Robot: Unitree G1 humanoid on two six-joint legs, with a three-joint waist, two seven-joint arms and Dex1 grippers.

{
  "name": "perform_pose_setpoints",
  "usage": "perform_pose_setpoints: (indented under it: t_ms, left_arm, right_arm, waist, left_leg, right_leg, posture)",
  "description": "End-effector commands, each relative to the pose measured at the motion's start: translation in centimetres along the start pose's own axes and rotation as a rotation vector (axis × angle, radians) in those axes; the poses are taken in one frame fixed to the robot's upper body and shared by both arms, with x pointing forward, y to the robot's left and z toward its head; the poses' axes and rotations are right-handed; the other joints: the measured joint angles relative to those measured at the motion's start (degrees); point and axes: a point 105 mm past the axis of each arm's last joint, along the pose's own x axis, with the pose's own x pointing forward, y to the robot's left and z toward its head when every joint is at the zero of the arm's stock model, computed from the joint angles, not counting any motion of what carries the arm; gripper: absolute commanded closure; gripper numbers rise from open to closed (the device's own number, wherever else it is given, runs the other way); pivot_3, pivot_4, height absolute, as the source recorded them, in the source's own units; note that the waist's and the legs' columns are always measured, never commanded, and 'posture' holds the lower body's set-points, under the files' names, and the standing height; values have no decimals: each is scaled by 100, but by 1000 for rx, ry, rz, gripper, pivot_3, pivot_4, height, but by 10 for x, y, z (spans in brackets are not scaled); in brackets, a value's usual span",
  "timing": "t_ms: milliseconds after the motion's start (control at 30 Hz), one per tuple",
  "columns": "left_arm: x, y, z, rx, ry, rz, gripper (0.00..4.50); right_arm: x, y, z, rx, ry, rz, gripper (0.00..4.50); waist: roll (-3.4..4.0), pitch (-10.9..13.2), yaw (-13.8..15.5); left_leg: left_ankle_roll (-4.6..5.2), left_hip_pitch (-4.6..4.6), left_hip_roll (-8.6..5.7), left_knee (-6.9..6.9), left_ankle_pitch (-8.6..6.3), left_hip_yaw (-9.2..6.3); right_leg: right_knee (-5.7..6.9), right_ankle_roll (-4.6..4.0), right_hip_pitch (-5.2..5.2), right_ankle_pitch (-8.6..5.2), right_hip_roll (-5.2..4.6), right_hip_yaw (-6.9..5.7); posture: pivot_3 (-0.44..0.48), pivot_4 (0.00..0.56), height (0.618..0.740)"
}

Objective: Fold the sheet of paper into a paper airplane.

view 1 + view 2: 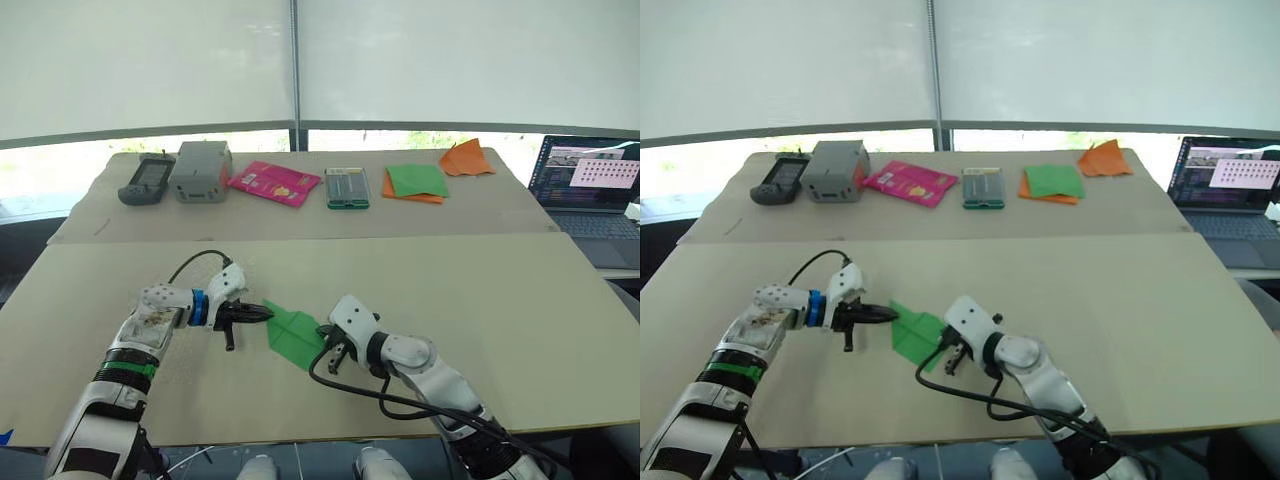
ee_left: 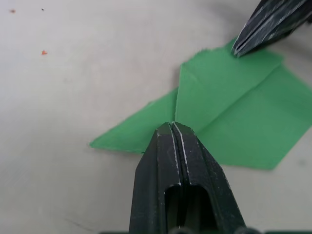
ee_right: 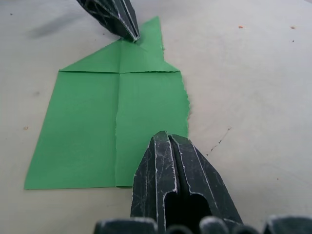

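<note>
Two grippers meet over the paper (image 1: 295, 335) at lower centre of the head-camera frame, on the near table (image 1: 500, 300). At left, the left gripper (image 1: 262, 314) has its black fingers pressed together, their tips resting on the pointed end of the paper; nothing is pinched between them. At right, the right gripper (image 1: 340, 356) also has its fingers pressed together, with its tips at the paper's opposite, square end. The green sheet lies flat between the two, partly folded: two corner flaps turned in to form a point, a centre crease running its length, the wide end still unfolded.

Along the far table (image 1: 300, 225) at the upper part of the frame, from left to right: a dark handheld device (image 1: 146, 179), a grey box (image 1: 200, 171), a pink packet (image 1: 274, 183), a small green-edged case (image 1: 347, 187), a green-and-orange stack of sheets (image 1: 416, 182) and an orange folded piece (image 1: 466, 158). A laptop (image 1: 590, 185) with its screen lit sits at the right edge of the frame.
</note>
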Motion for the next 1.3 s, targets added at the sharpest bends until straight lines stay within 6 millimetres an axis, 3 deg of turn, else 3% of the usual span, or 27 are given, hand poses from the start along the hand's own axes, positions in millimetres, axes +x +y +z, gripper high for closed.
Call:
perform_pose_setpoints:
  t_ms: [33,233,333,467,667,967,1300]
  left_arm:
    - [-6,-12,20,-1,-61,-66,4500]
    - [-1,-18,13,11,-32,-78,4500]
    - [19,-22,-3,58,29,-78,4500]
    - [29,-26,5,83,10,-106,4500]
    - [37,-30,-5,99,51,-125,4500]
    - [32,-18,-21,106,132,-73,4500]
    - [9,-3,-38,87,184,-16,4500]
  right_arm:
    - [2,7,-16,37,66,27,4474]
    - [2,7,-16,36,65,28,4474]
    - [2,6,-15,37,64,23,4474]
    - [1,6,-16,39,67,20,4474]
    - [1,6,-16,37,67,16,4474]
    - [0,5,-16,31,70,13,4474]
    - [-2,3,-16,27,73,11,4474]
  waist:
    - [0,0,-1]
    - [3,2,1]
    - [3,1,5]
    - [-5,3,11]
    - [-1,2,9]
    - [1,-1,13]
    - [10,-7,3]
  left_leg:
    - [0,-2,0,0,0,0]
    - [0,2,0,0,0,-1]
    - [0,9,0,0,0,-1]
    - [0,8,0,1,0,0]
    - [0,9,0,0,0,0]
    - [0,17,0,1,0,0]
    - [0,24,0,-1,0,0]
  right_leg:
    - [0,3,2,2,0,0]
    - [-1,-7,-1,-4,0,0]
    - [-7,-8,-3,-4,0,0]
    - [-6,-8,-2,-4,0,0]
    - [-7,-5,0,-2,0,0]
    - [-8,-7,4,-4,0,0]
    - [-4,-7,6,-4,0,0]
  posture:
    - [0,150,740]
    - [0,150,740]
    - [0,150,740]
    - [0,150,740]
    - [0,150,740]
    - [0,150,740]
    - [0,150,740]
